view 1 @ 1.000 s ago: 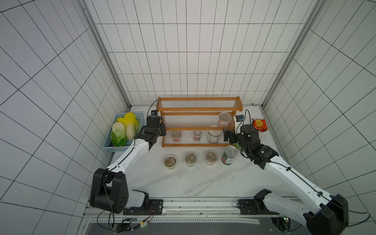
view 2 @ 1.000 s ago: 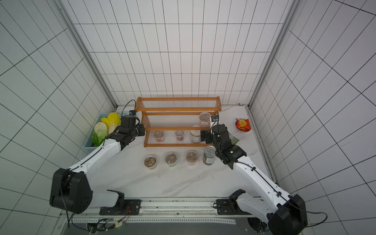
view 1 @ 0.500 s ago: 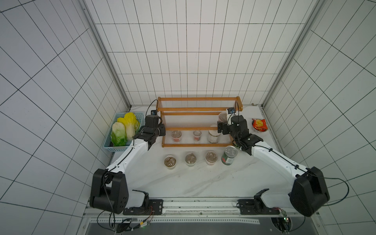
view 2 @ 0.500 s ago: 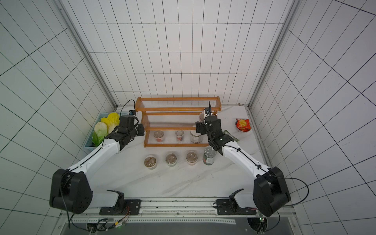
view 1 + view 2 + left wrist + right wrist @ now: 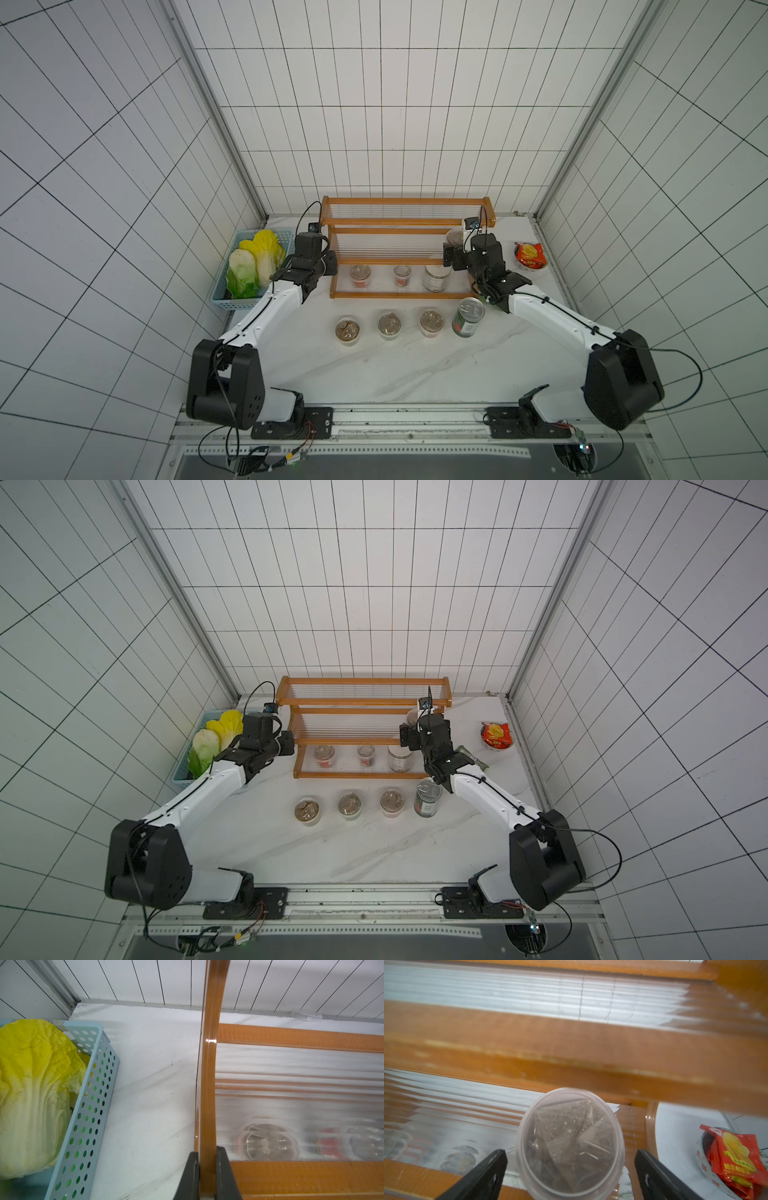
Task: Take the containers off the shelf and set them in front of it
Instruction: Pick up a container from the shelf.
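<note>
The orange-brown shelf (image 5: 405, 202) (image 5: 363, 680) stands at the back of the table. My left gripper (image 5: 206, 1153) (image 5: 330, 268) is shut on its left side panel. My right gripper (image 5: 571, 1155) (image 5: 449, 254) is open around a clear lidded cup (image 5: 571, 1140) (image 5: 454, 237) on the middle tier, with a gap between the cup and each finger. On the bottom tier stand two cups (image 5: 360, 274) (image 5: 402, 275) and a white-lidded jar (image 5: 436, 276). In front of the shelf stand three cups (image 5: 347, 330) (image 5: 389, 324) (image 5: 432, 322) and a dark green tin can (image 5: 468, 318).
A light blue basket (image 5: 237, 305) (image 5: 91, 1105) holding cabbage sits left of the shelf. A bowl of red snack packets (image 5: 528, 255) (image 5: 733, 1157) sits to its right, with a green packet (image 5: 471, 758) under my right arm. Tiled walls close in three sides.
My right gripper has moved from in front of the shelf to the cup on the middle tier, staying open. The left gripper has kept its grip on the shelf's side.
</note>
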{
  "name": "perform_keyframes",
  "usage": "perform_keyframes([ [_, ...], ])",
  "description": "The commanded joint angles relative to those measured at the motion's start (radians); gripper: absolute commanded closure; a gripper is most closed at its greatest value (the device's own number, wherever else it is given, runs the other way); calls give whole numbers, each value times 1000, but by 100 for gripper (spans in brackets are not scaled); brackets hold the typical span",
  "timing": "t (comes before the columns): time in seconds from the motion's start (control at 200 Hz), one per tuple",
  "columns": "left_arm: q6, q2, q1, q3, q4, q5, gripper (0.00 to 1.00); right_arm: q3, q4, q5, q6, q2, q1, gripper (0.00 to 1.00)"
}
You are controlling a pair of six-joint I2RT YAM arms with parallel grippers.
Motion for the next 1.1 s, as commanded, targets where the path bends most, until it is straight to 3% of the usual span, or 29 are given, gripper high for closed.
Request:
perform_keyframes([
  [0.0, -31, 24, 13, 10, -4, 16, 92, 6, 35, -11, 1, 28, -20, 1],
  [0.38, -25, 5, 13, 14, -13, 24, 73, 13, 148, -39, -38, 90, -28, 1],
  [0.78, -16, -17, 18, 20, -27, 26, 64, 37, 162, -59, -54, 113, -30, 12],
  [1.095, -10, -41, 24, 29, -43, 23, 56, 25, 157, -104, -72, 72, -26, 13],
])
